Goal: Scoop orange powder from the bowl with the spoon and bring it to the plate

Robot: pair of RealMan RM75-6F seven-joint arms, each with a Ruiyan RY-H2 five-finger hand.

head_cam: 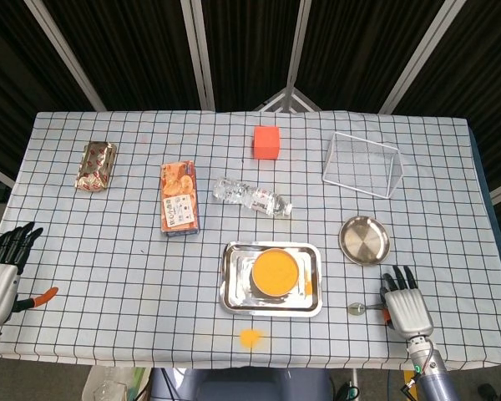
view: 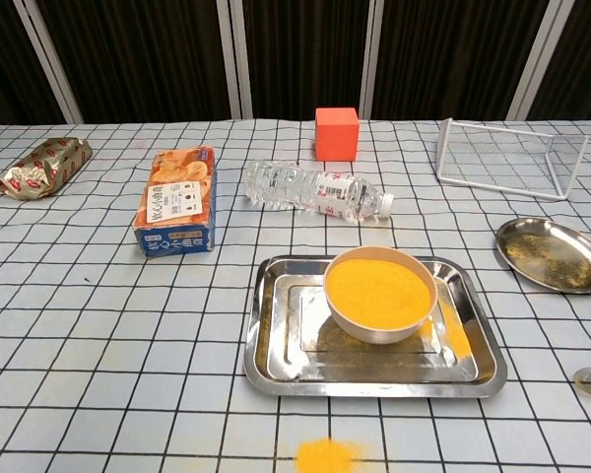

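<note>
Right hand [head_cam: 407, 307]: fingers half closed, at the spoon's handle.
Left hand [head_cam: 2, 271]: spread, empty, at the desk edge.
Bowl [view: 380, 293]: full of orange powder, in the tray [view: 276, 340].
Plate [view: 555, 254]: right of the tray.

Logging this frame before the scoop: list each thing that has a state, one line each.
bowl: upright in the tray, full of orange powder
tray: flat, powder spilled in it
spoon: lying on the cloth by the right hand
plate: flat, dusted with powder
water bottle: on its side
wire basket: tipped over
right hand: fingers half closed
left hand: holds nothing
</note>
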